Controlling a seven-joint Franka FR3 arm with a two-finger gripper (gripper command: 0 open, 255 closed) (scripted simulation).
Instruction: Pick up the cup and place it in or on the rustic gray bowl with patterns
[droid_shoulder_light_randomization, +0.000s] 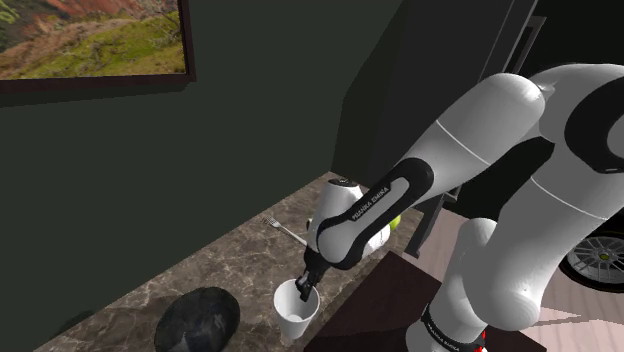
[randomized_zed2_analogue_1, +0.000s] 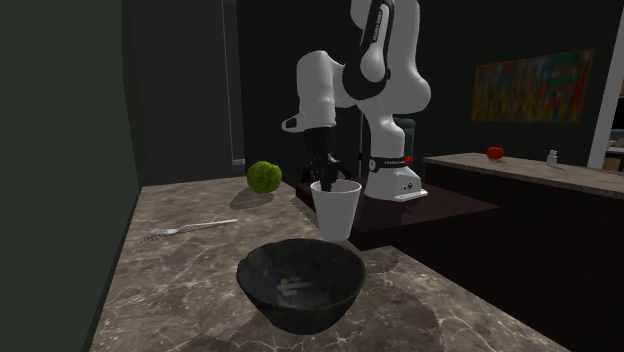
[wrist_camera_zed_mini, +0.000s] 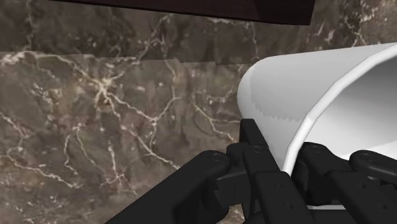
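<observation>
My pincer (droid_shoulder_light_randomization: 306, 287) grips the white cup (droid_shoulder_light_randomization: 296, 318) by its rim, one finger inside and one outside the wall. The cup stands upright on the marble desk (droid_shoulder_light_randomization: 215, 262); in the shoulder view the dark bowl (droid_shoulder_light_randomization: 198, 320) sits near it at nine o'clock.

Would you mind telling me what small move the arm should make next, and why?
Probably lift straight up a little. The gripper appears to clasp the wall of the cup with its jaws, one inside the rim and one outside, while the cup stands upright on the counter. Raising it first should clear the counter before carrying it toward the dark bowl.
</observation>
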